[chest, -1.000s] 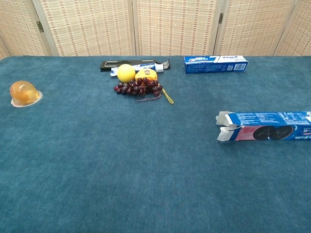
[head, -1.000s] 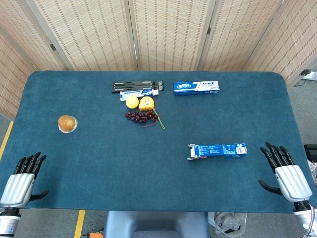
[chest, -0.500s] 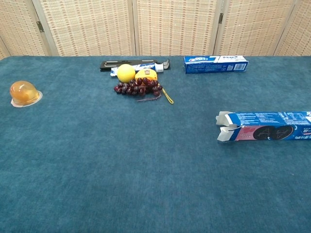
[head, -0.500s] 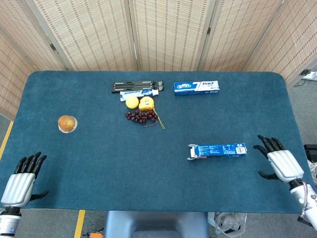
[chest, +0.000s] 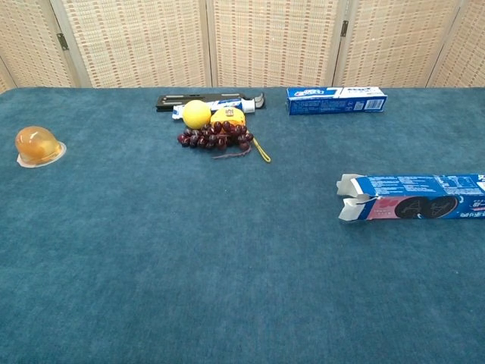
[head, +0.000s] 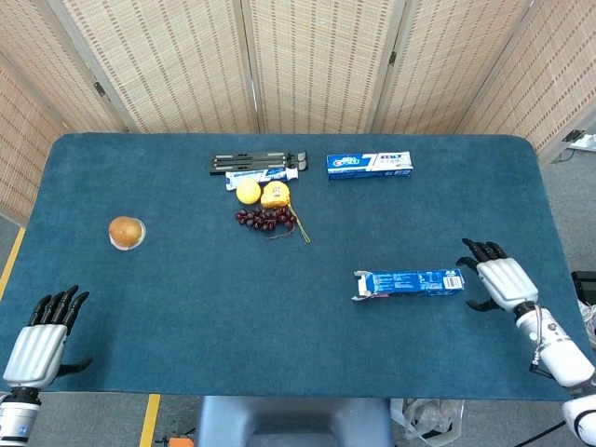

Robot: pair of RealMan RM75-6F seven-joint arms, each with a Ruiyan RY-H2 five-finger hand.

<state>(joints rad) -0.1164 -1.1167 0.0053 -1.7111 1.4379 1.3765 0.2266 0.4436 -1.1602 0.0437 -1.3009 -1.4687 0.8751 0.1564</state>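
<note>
- Right hand (head: 501, 280): fingers spread and empty, palm down, hovering just beside the right end of the blue cookie box (head: 410, 282); whether a fingertip touches the box cannot be told. It shows only in the head view.
- Blue cookie box: lies flat on the blue table (head: 186, 307), long side left to right, its left end flap torn open (chest: 350, 199).
- Left hand (head: 39, 340): released, fingers apart, holding nothing, at the near table edge far to the left of the cookie box.
- Toothpaste box (head: 369, 164): behind the cookie box, near the far edge.
- Fruit cluster, behind and left of the cookie box: lemon (head: 248, 192), yellow tape measure (head: 275, 195) and dark grapes (head: 267, 219) touching one another; a black folded stand (head: 256, 163) lies just behind them.
- Jelly cup (head: 126, 232): well apart to the left of the cookie box.
</note>
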